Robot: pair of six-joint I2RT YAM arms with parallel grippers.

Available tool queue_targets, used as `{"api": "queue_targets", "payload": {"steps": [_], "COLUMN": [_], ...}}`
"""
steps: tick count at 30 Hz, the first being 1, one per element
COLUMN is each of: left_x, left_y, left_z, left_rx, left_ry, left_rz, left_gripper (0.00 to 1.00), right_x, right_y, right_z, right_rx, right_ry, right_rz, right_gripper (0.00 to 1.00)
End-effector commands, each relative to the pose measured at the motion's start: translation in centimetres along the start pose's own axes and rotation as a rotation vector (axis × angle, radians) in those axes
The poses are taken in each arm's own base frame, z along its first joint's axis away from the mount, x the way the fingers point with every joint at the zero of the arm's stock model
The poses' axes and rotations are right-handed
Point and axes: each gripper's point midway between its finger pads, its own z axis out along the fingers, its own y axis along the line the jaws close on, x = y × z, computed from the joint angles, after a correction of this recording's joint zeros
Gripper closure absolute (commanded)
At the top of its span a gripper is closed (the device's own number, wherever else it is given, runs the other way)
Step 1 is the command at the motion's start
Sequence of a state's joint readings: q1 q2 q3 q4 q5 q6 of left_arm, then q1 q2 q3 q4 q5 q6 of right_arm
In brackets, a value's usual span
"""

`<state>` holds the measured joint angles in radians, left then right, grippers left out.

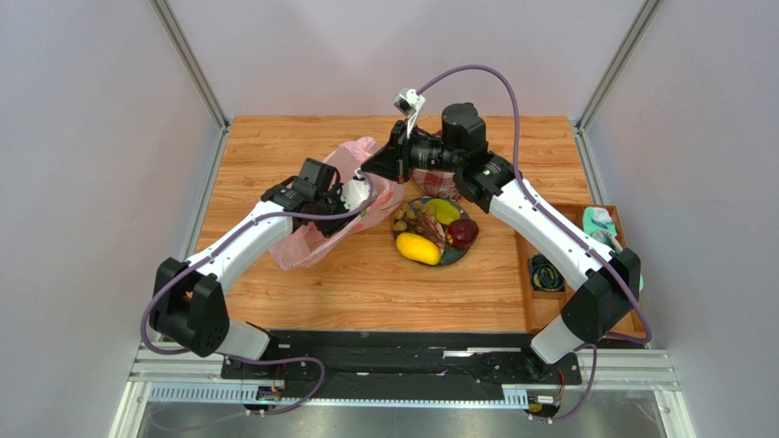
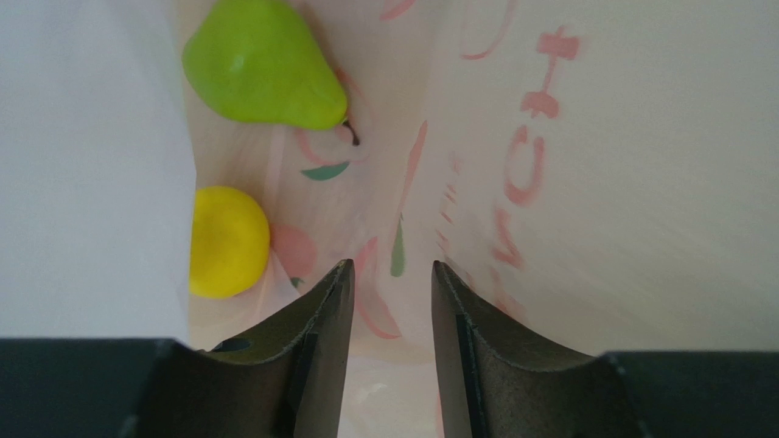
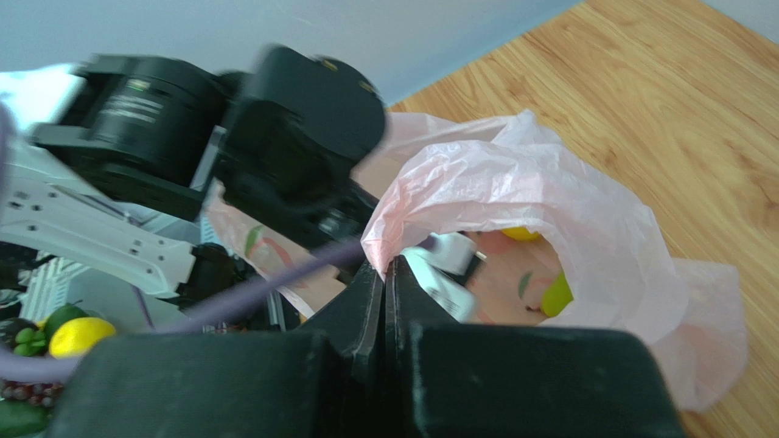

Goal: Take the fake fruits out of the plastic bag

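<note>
Left fingers (image 2: 315, 347) half-apart in plastic bag (image 2: 594, 182), pear (image 2: 261, 64) ahead; right fingers (image 3: 366, 310) tight on rim (image 3: 389, 242)

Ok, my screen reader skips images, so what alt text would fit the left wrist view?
Seen from inside the pink plastic bag, the left gripper stands open and empty. A green pear and a round yellow fruit lie ahead to its left, untouched.
</note>
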<state>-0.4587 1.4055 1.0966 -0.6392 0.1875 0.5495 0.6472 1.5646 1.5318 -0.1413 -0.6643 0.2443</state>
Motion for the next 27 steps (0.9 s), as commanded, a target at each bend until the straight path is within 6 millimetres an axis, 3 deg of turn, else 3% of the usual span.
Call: {"api": "queue_targets", "payload": {"steps": [1,4,7,14,18,27], "left_x": [-0.1,1.1,2.0,2.1,1.9,5.0], "left_y": [3.2,5.2,6.7,9.6,11.5,11.7], "left_z": [0.9,1.8,2.7,4.7,5.8,10.8], "left_rx": [-0.132,-0.223,-0.259,-0.347,-0.398,-0.331], "left_ry": [0.036,0.103,0.163,0.174,0.157,0.267], "left_rz": [0.078,0.044,-0.075,-0.241,-0.28,-0.316], "left_gripper": [0.48,0.38,0.27,0.1,0.08,0.07], "right_x": [-2.8,-3.7,-3.4,-2.8,-2.3,-2.0], "right_y": [2.6,4.0,5.4,5.7,5.4,4.7], "right_z": [0.2,-0.1,-0.5,-1.5,-1.4,-0.6], "right_rx": [-0.108,-0.171,-0.242,-0.238,-0.241,-0.232], "right_ry": [-0.067,-0.08,-0.053,0.002,0.034,0.048], "right_rz": [-0.027,-0.058,-0.095,-0.174,-0.165,-0.133], "right_gripper": [1.0,1.0,1.0,1.0,1.0,1.0]}}
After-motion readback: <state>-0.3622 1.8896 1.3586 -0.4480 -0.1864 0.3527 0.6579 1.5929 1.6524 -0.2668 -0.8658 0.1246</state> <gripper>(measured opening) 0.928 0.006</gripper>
